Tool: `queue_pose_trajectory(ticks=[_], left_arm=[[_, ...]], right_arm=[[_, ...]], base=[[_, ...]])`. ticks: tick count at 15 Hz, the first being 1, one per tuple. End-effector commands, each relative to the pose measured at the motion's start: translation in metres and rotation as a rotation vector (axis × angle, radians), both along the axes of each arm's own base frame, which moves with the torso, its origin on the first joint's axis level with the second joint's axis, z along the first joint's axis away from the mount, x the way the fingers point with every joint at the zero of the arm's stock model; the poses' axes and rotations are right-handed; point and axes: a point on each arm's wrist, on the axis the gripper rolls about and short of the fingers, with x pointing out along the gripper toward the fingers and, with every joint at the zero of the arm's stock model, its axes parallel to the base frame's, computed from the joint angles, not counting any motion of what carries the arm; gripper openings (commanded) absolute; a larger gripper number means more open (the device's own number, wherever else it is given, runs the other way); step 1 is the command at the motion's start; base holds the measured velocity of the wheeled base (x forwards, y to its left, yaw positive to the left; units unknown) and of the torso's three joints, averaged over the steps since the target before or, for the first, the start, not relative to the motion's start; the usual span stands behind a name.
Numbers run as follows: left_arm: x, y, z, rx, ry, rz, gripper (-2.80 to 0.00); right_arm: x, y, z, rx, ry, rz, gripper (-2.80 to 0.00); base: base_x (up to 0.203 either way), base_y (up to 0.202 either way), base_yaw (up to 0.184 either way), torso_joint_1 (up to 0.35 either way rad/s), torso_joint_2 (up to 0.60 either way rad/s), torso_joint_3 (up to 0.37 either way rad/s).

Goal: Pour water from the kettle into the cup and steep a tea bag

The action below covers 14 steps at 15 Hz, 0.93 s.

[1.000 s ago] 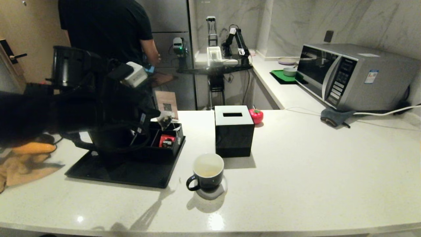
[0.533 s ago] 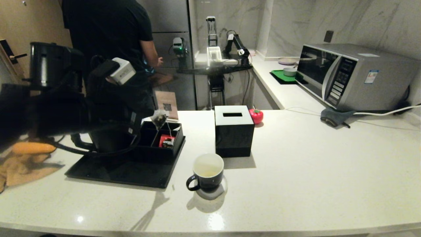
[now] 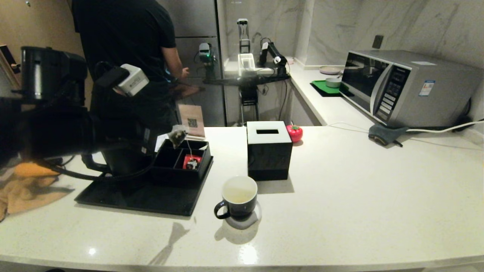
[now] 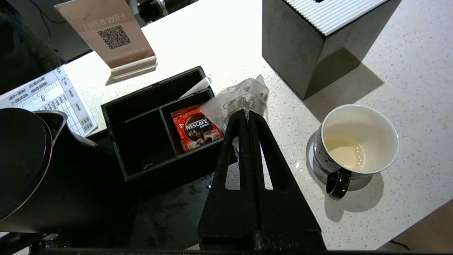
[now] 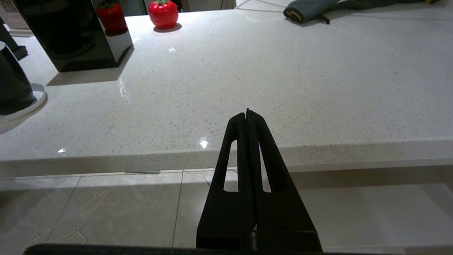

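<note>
Now the tea bag (image 4: 238, 101) is pinched at the tip of the left gripper (image 4: 247, 112), whose fingers are pressed together on it. Since a second ago it has been lifted higher and carried a little to the left, up out of the black box (image 4: 141, 106). Its string (image 3: 190, 154) is seen hanging down toward the red packet (image 4: 195, 126) below the gripper. The cup (image 4: 357, 141), with a little water (image 4: 345, 156) in it, is well apart off to one side, so the bag must next be carried over there. The kettle (image 4: 32, 170) is left standing on the gripper's other side. The right gripper (image 5: 247, 112) is kept pressed shut and empty, out past the counter edge (image 5: 141, 163).
</note>
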Motion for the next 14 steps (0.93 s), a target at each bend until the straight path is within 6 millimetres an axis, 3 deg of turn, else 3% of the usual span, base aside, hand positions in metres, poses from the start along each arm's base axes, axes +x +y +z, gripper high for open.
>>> queue_pose_trajectory(ticks=[1,4,9,12,14], left_arm=[[0.0,0.0,0.001,0.0,-0.005,-0.001,-2.8],[0.0,0.001,0.001,0.0,-0.006,0.003,-2.8],[0.0,0.001,0.001,-0.001,-0.006,0.0,-2.8],[0.0,0.001,0.001,-0.003,-0.005,0.001,-2.8],[0.0,0.001,0.001,-0.003,-0.005,0.001,-2.8]], right_arm=[[0.0,0.0,0.0,-0.018,0.003,0.003,-2.8],[-0.001,0.0,0.004,-0.067,-0.013,0.02,-2.8],[-0.004,0.002,0.046,-0.067,-0.059,0.09,-2.8],[0.014,0.004,0.08,-0.08,-0.012,0.194,-2.8],[0.037,0.006,0.104,-0.086,0.009,0.281,-2.8]], base=[[0.0,0.0,0.0,0.0,0.0,0.0],[0.0,0.0,0.0,0.0,0.0,0.0],[0.0,0.0,0.0,0.0,0.0,0.0],[0.0,0.0,0.0,0.0,0.0,0.0],[0.0,0.0,0.0,0.0,0.0,0.0]])
